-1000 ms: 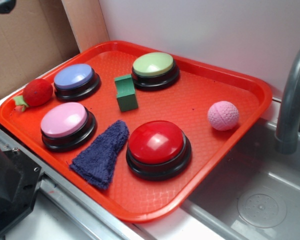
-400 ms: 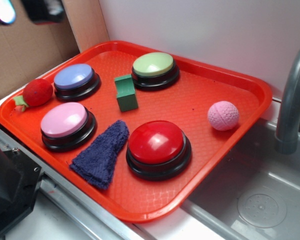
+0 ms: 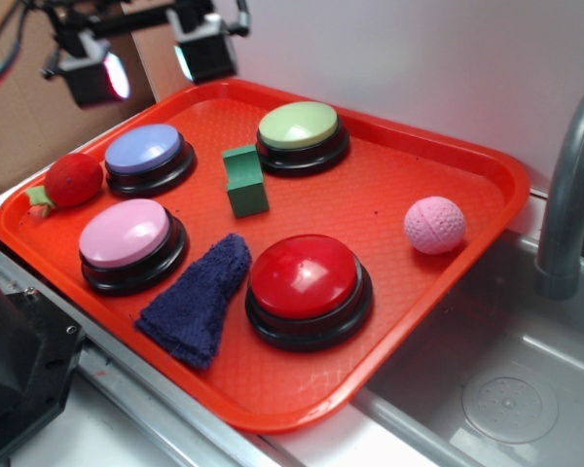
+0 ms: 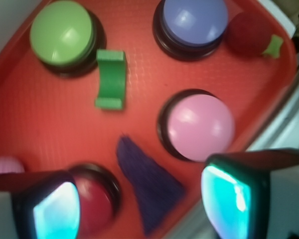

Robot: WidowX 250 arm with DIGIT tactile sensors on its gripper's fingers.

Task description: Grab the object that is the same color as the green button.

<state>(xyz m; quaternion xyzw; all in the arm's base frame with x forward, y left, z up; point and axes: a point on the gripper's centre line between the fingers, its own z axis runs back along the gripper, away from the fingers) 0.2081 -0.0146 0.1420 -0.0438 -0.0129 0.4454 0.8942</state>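
Exterior view shows the claw (image 3: pixel 148 66), fingers apart and empty, high above the tray's (image 3: pixel 487 165) far left corner. Nothing is grabbed yet: the green block (image 3: pixel 245 181) sits mid-tray just beside the green button (image 3: pixel 299 126), with the reach and grasp still ahead.

Eight things on one red tray (image 3: pixel 487 175).
Four push buttons: green button (image 3: pixel 299 126), blue button (image 3: pixel 144 149), pink button (image 3: pixel 126 233), red button (image 3: pixel 305 277); one green block (image 3: pixel 244 181), one pink ball (image 3: pixel 434 225), one toy strawberry (image 3: pixel 71 181), one dark blue cloth (image 3: pixel 200 297).

Dark green block (image 3: pixel 245 181), lime-green button (image 3: pixel 299 126), red-orange dimpled tray (image 3: pixel 487 180), navy cloth (image 3: pixel 200 297).
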